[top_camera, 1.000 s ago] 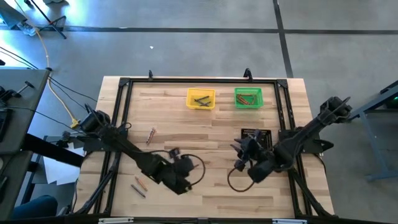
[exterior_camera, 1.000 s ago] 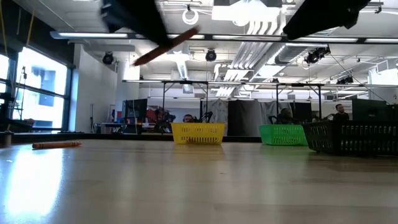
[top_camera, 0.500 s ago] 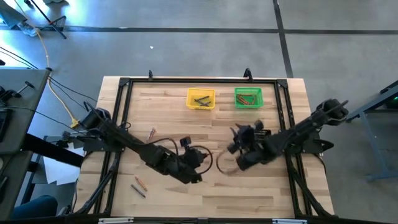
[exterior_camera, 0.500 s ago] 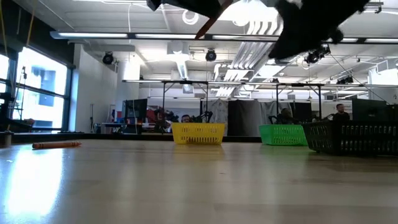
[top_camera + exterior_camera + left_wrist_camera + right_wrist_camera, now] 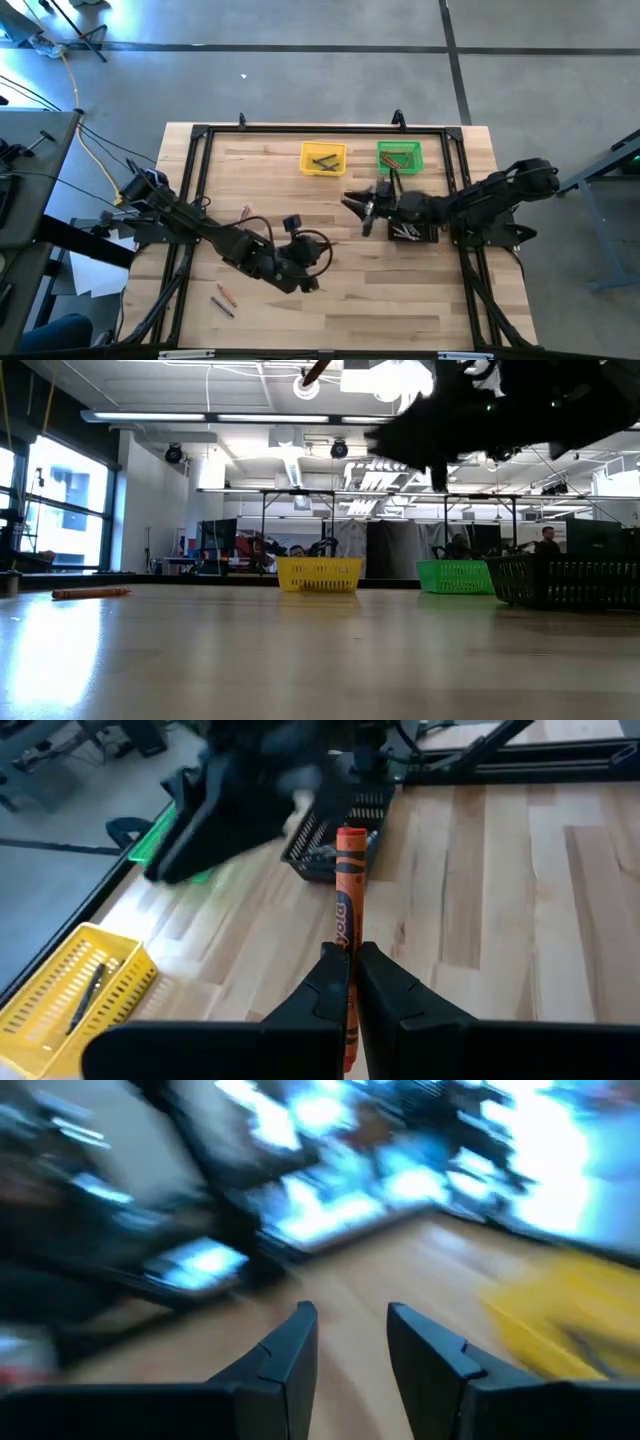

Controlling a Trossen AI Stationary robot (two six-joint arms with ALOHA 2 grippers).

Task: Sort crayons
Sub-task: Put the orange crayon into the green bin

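Slippage is the chief risk: the left gripper [image 5: 348, 982], fingers pinching shut on only the lower end of a slim orange paper-wrapped crayon [image 5: 347, 895], is carrying it above the wooden bench [image 5: 330, 315]. The right gripper [image 5: 345, 1342], fingers parted and empty, is hovering near the black ribbed tray [image 5: 412, 230], inviting collision.

The table [image 5: 330, 310] is pale blond wood laid in long planks with darker streaks of grain, framed by black rails, and both arms and their fingers are matte black all over. The crayon [image 5: 347, 890] pinched in the left gripper [image 5: 350, 982] is bright orange with black lettering and a black band on its wrapper, while another orange-brown crayon [image 5: 90, 593] lies on the wood beside a dark grey one. At the far side sit a yellow mesh bin [image 5: 322, 171] holding dark grey-blue sticks, a vivid green mesh bin [image 5: 399, 169] holding orange-brown ones, and a black ribbed tray [image 5: 372, 812] with pale silvery sticks inside.
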